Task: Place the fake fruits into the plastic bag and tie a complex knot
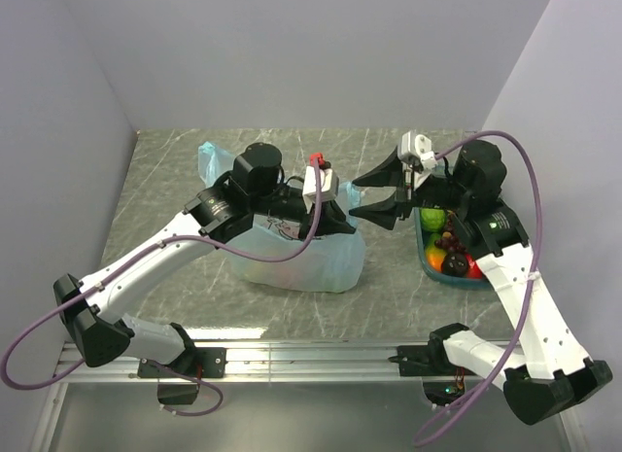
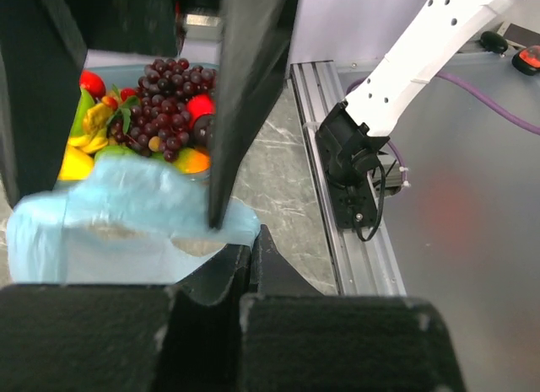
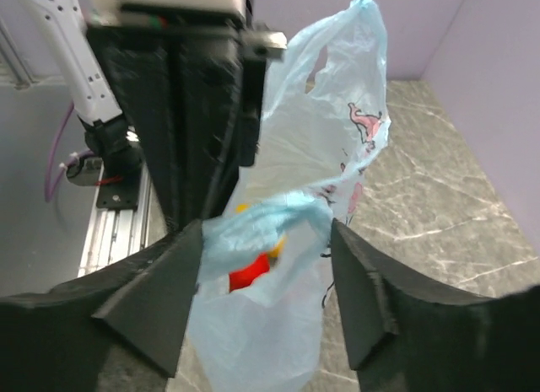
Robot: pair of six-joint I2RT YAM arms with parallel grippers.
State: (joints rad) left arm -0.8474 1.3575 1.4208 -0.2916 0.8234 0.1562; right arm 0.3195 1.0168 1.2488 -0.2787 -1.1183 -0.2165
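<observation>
The plastic bag (image 1: 301, 262) stands on the grey marbled table (image 1: 175, 170) between the two arms, its light-blue film crumpled and its upper part pulled up. The left gripper (image 1: 326, 217) is clamped shut on the bag's rim at the side facing the right arm; in the left wrist view its fingers (image 2: 253, 270) meet with a fold of blue film caught at their tips. The right gripper (image 1: 372, 197) hovers just beside the bag at the same height, pointing toward it with its jaws spread apart and nothing held. Seen from the right wrist, the bag's raised mouth lies in line between the two fingers (image 3: 169, 299), and whether they touch the film cannot be told. A pink printed graphic (image 3: 367, 126) marks the bag's upper wall. A red piece (image 3: 249, 276) and a trace of yellow show through the film low inside the bag. Other fake fruits (image 1: 449, 250) lie in the teal tray (image 1: 465, 281) under the right arm, among them a dark grape bunch (image 2: 164, 101), with red, yellow, orange and green pieces around it.
</observation>
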